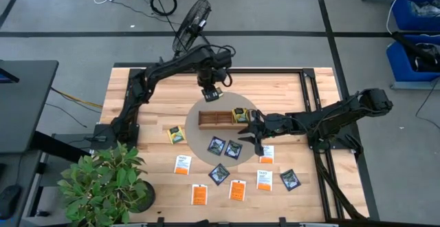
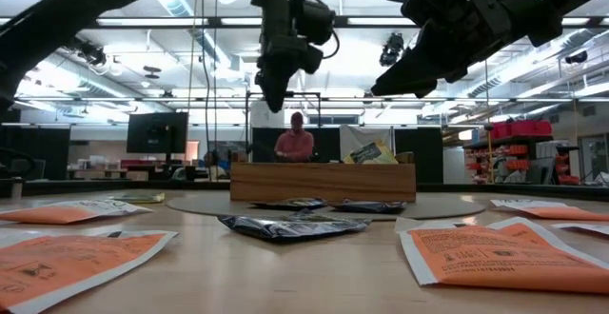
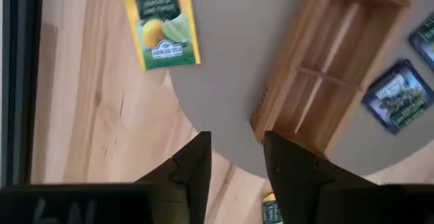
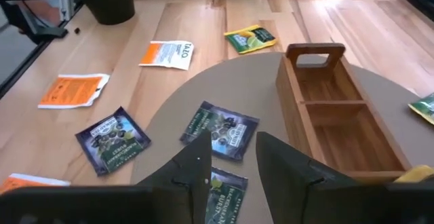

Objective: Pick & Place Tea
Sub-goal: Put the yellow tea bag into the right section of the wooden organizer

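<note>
On the round grey mat (image 1: 242, 103) at mid-table (image 1: 124, 93): long wooden tray (image 1: 214, 120), compartments open to the top. At its right end, one yellow-green packet (image 1: 240, 115), standing up above the wall in the low view; whether inside the last compartment or leaning against it, cannot tell.

Above the tray's left end: left claw (image 1: 211, 95), raised well clear of the mat, fingers (image 3: 193, 170) apart with bare mat showing through the gap, nothing clamped.

Just off the tray's right end, well above the mat: right claw (image 1: 253, 132), fingers (image 4: 196, 166) parted, holding nothing.

Near the tray on the mat's front part: two dark blue packets (image 1: 216, 145) (image 1: 233, 148), side by side, flat.

Off the mat on bare wood: another yellow-green packet (image 1: 177, 135) to the left of the tray; white-and-orange packets (image 1: 182, 164) (image 1: 264, 179) (image 1: 267, 154); two more dark blue ones (image 1: 219, 174) (image 1: 289, 179); two orange packets (image 1: 199, 195) (image 1: 237, 190) nearest the front edge.

At the front left corner: potted plant (image 1: 103, 182). Beyond the table in the low view: a seated person (image 2: 295, 141).
</note>
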